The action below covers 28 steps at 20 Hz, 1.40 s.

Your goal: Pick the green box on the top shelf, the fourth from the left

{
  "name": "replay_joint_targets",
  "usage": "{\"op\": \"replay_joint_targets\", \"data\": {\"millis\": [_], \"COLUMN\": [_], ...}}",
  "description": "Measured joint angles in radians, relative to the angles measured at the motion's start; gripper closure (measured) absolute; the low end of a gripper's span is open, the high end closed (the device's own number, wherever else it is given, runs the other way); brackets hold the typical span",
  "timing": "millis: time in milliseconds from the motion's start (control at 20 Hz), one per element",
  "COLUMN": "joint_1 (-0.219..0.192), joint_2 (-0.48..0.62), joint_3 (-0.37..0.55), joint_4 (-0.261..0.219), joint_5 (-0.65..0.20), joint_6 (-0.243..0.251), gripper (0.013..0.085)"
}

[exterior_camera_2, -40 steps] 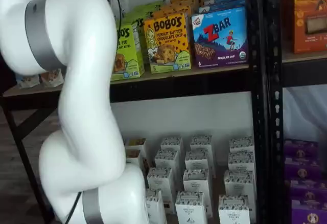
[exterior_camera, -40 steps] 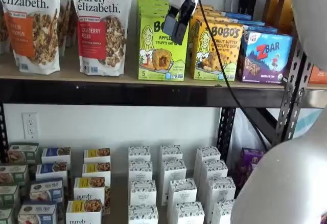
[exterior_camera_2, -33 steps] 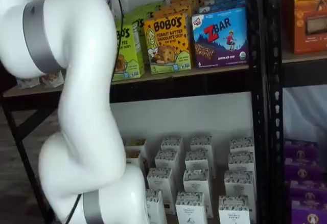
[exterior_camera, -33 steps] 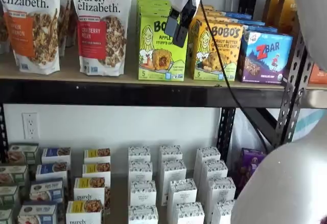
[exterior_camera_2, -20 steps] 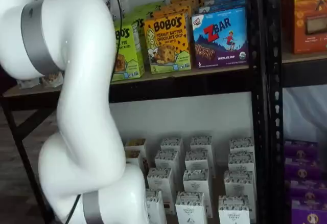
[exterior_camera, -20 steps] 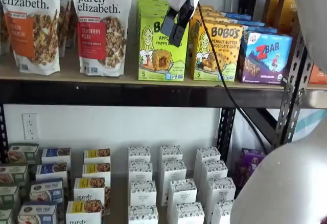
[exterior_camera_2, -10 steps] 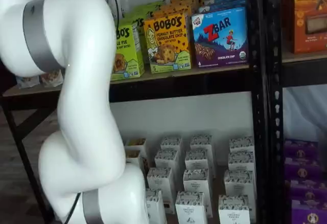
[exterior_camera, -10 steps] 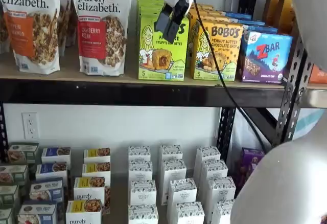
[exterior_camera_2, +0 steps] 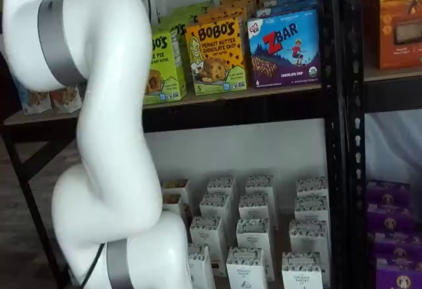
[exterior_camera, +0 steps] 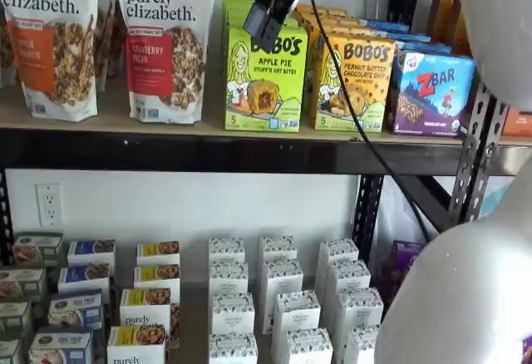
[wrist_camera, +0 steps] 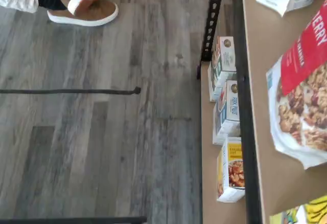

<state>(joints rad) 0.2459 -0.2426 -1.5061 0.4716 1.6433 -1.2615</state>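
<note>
The green box [exterior_camera: 264, 81], a lime Bobo's Apple Pie carton, stands upright on the top shelf [exterior_camera: 108, 123] with more of its kind behind it. My gripper [exterior_camera: 264, 20] hangs from above in front of the middle of the box's top edge. Its two black fingers stand a little apart, open, with nothing between them. In a shelf view my white arm [exterior_camera_2: 99, 137] covers the gripper and the left part of the green box [exterior_camera_2: 163, 64]. The wrist view looks down past the shelf's black rail [wrist_camera: 244, 106] to the floor, and a lime corner of a box [wrist_camera: 312, 214] shows there.
Right of the green box stand a yellow-orange Bobo's box [exterior_camera: 352, 81] and a blue ZBar box [exterior_camera: 432, 90]. Granola bags [exterior_camera: 165, 44] stand to its left. A black cable [exterior_camera: 357, 123] trails from the gripper. Small white boxes [exterior_camera: 283, 297] fill the lower level. A person's shoe [wrist_camera: 82, 6] is on the floor.
The gripper has risen and shifted left, from the green box's upper front face to the middle of its top edge. The box's lettering now shows whole. The boxes have not moved.
</note>
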Motion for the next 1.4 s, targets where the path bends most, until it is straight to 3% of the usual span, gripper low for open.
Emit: {"op": "replay_joint_targets", "data": {"millis": [650, 1400], "joint_1": [-0.017, -0.036], "joint_2": [0.087, 0.120], "joint_3": [-0.128, -0.140], "joint_4": [0.023, -0.036], "joint_5": [-0.016, -0.100], "joint_6": [0.005, -0.027], "gripper": [0.0130, 0.0130]}}
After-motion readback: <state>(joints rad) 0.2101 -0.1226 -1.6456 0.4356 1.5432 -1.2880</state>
